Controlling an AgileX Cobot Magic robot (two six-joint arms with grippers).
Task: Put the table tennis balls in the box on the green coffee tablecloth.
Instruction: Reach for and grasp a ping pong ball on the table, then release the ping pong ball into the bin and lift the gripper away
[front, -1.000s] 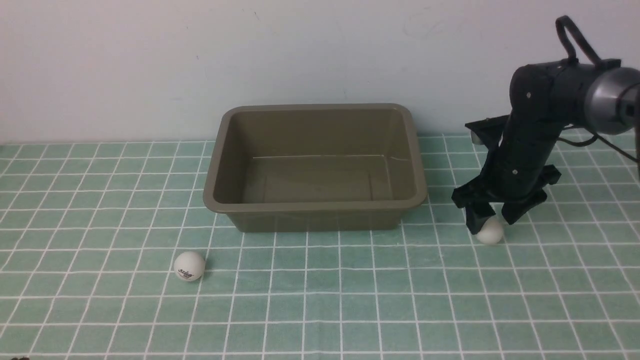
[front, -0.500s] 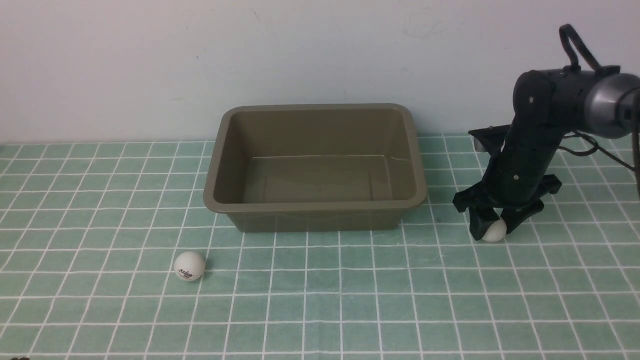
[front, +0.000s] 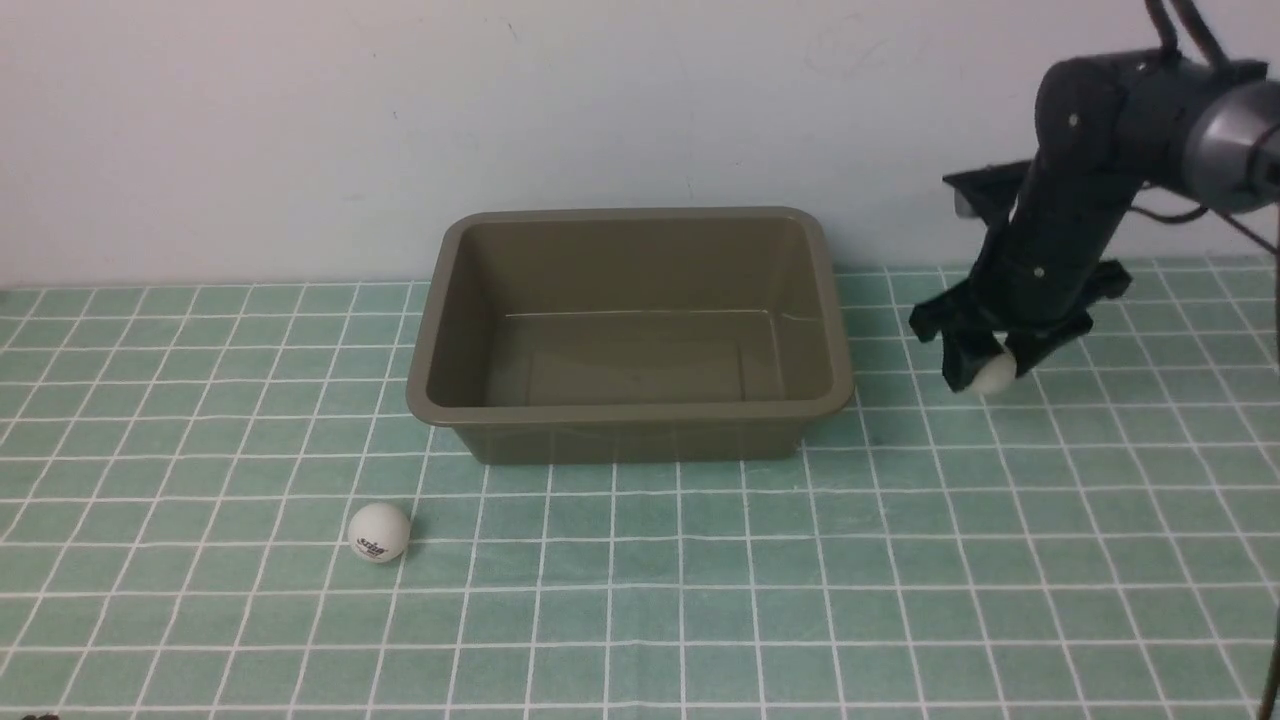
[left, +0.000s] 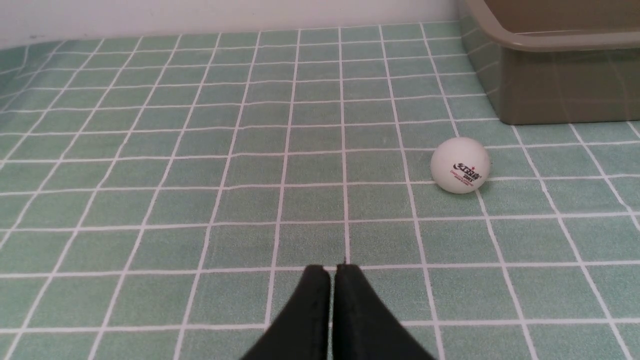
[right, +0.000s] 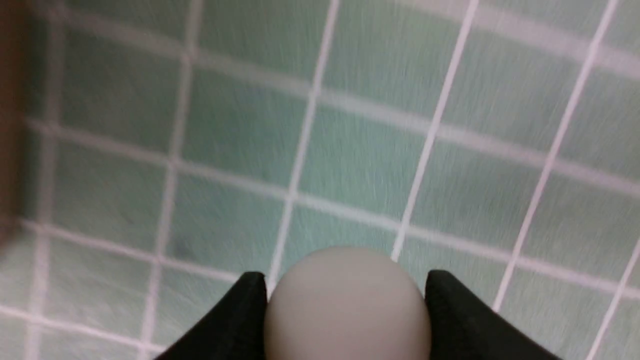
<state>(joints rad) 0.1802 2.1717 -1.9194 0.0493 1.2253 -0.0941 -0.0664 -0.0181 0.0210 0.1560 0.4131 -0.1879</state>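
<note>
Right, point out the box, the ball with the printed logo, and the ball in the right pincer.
box (front: 630, 412): front view, near rim
ball with the printed logo (left: 460, 160): left wrist view, upper side
ball in the right pincer (right: 347, 310): right wrist view, middle

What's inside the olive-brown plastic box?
The olive-brown rectangular plastic box shows no ball inside: its far wall and most of its floor are bare. The strip right behind the near rim is hidden, so I can't rule out something small there.
</note>
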